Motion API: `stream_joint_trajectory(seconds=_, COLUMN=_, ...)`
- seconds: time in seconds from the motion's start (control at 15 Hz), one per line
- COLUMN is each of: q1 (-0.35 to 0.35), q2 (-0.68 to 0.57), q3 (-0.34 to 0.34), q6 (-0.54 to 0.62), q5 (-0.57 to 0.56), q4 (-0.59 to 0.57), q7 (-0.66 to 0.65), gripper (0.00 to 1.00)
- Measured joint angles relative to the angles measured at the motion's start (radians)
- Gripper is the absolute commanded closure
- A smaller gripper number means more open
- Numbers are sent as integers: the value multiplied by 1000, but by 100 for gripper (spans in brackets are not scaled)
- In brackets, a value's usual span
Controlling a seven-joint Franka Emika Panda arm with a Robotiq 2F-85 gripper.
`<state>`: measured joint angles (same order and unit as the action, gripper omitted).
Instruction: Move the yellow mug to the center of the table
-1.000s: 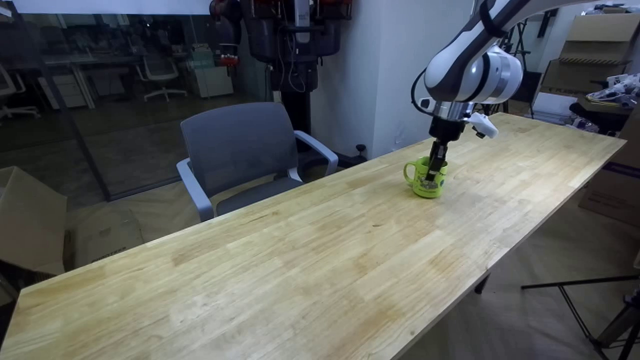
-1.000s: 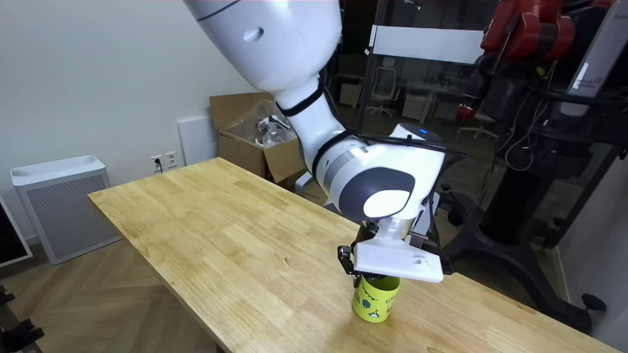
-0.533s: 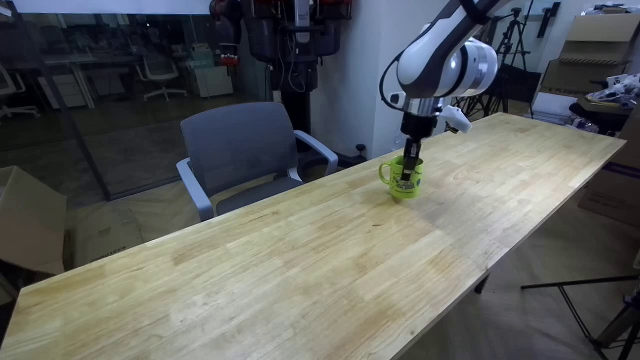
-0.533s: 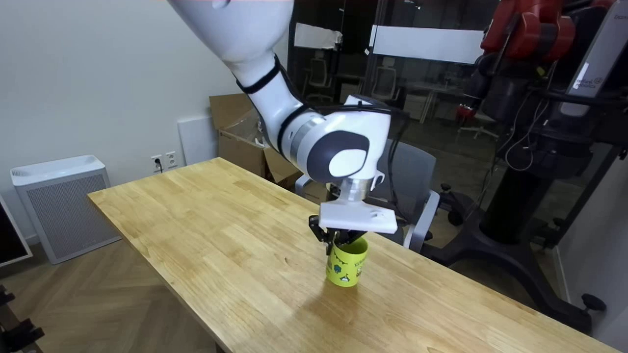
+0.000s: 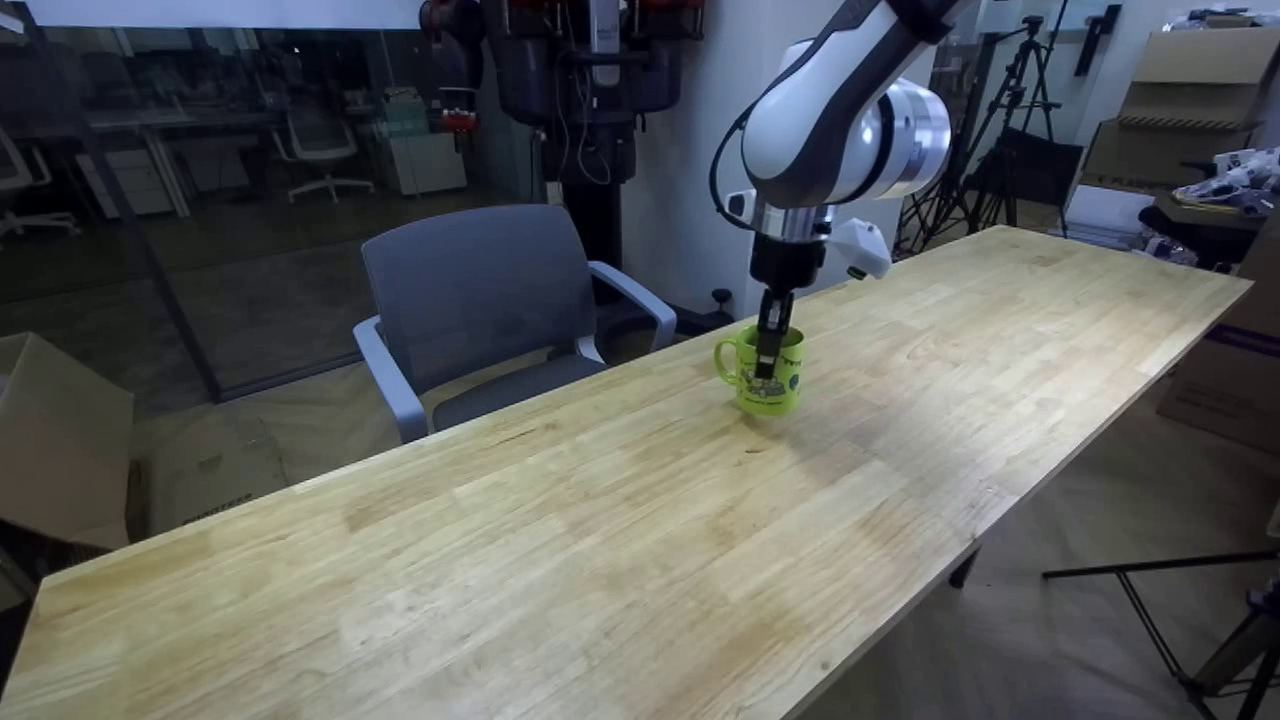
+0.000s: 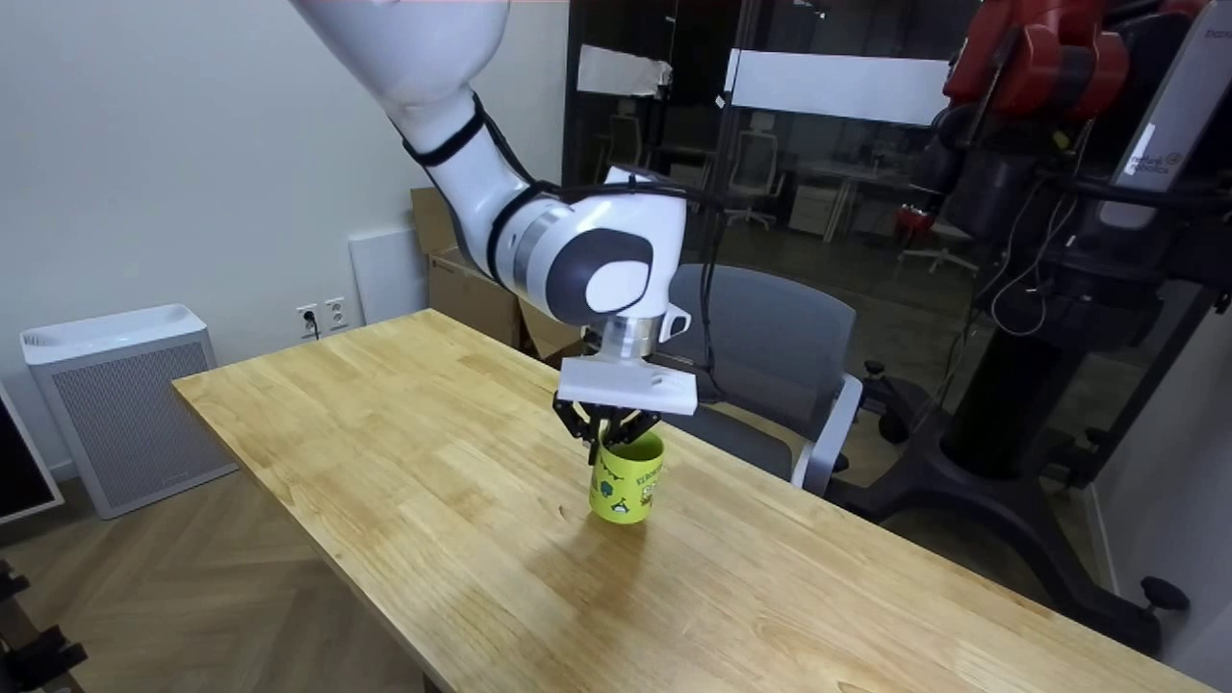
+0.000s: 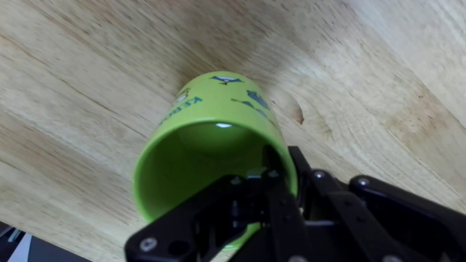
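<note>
Mug [image 7: 207, 153], yellow-green, one: beneath our gripper [image 7: 286, 160], which pinches its wall from inside and out; we judge it could swivel about that off-centre hold, or catch its base on the surface [image 5: 600, 500] below if carried too low.

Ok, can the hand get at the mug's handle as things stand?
Probably not without letting go first: the hand is shut across the wall of the yellow mug, one finger inside and one outside, while the handle sticks out from another side.
</note>
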<state>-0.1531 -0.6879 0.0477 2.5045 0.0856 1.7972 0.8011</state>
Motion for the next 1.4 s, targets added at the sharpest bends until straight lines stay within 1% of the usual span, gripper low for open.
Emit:
stream_joint_trajectory(seconds=0.6, q1=0, q2=-6, q3=13, q6=53, q5=0, q4=36, q7=-55, gripper=97)
stream_joint_trajectory(seconds=0.67, q1=0, q2=-8, q3=14, q6=57, q5=0, q4=37, q7=-57, gripper=86)
stream_joint_trajectory(seconds=0.73, q1=0, q2=-10, q3=15, q6=60, q5=0, q4=37, q7=-60, gripper=64)
stream_joint_trajectory(seconds=0.87, q1=-1, q2=-10, q3=17, q6=64, q5=0, q4=37, q7=-66, gripper=60)
stream_joint_trajectory(seconds=1.2, q1=-1, q2=-10, q3=23, q6=73, q5=0, q4=37, q7=-81, gripper=27)
stream_joint_trajectory(seconds=1.4, q1=-2, q2=-6, q3=23, q6=82, q5=-1, q4=38, q7=-88, gripper=6)
